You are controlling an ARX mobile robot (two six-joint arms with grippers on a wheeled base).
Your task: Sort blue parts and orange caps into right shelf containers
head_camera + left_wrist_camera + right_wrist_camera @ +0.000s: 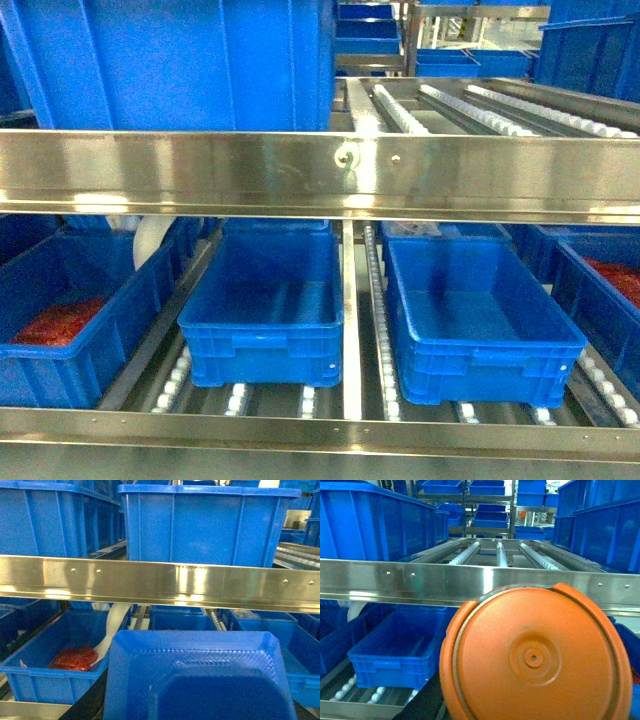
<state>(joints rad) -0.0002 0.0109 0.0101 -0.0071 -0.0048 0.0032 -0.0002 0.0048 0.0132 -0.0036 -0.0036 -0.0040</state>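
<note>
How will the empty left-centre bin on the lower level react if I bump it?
The bin sits on white rollers, so it will probably glide rather than resist. It looks empty, hence likely light. Its ribbed walls and thick rim suggest it stays stiff.

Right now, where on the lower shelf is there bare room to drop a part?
The two middle bins, left one and right one, show bare floors between their own walls. The far-left bin already holds a red pile, and the far-right bin shows red too. Between bins only narrow roller tracks remain.
</note>
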